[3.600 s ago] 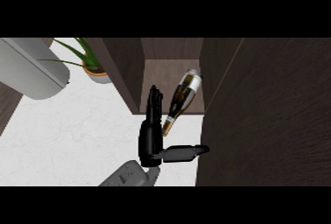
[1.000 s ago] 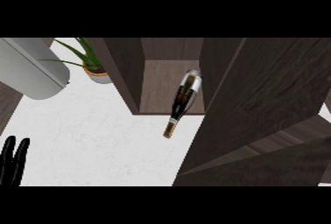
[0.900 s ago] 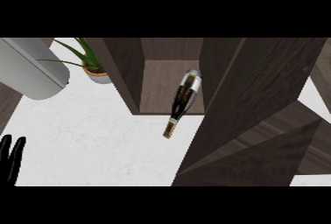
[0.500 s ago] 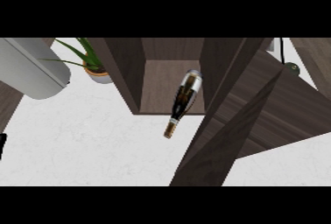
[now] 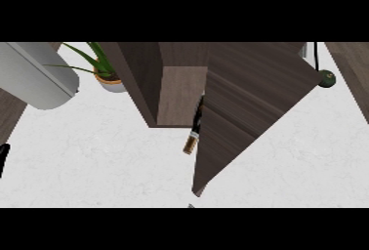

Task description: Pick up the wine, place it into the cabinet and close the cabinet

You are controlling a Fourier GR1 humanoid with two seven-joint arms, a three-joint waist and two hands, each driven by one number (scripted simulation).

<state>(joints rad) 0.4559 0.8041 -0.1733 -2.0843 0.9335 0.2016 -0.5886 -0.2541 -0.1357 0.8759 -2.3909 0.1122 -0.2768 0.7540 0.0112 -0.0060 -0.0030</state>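
Wine bottle (image 5: 192,139): lies in the cabinet's opening at frame centre, its capped neck poking out past the cabinet floor over the white counter (image 5: 108,161); the cabinet door (image 5: 241,112) hides most of its body.
Handling: judged a glass bottle, so stiff, heavy for its size, smooth, breakable, and liable to roll on its side; the body would be the place to grip, not the thin neck.
Cabinet door: stands partly swung across the opening, its lower corner reaching toward the bottom centre.
Edges: the protruding neck sits in the door's path, so closing may catch it.
Open room: bare counter at lower left and lower right; potted plant (image 5: 101,68) and grey appliance (image 5: 32,73) crowd the upper left.
Left hand (image 5: 2,158): only a dark sliver at the left edge; its finger state cannot be told.
Right hand: out of view.
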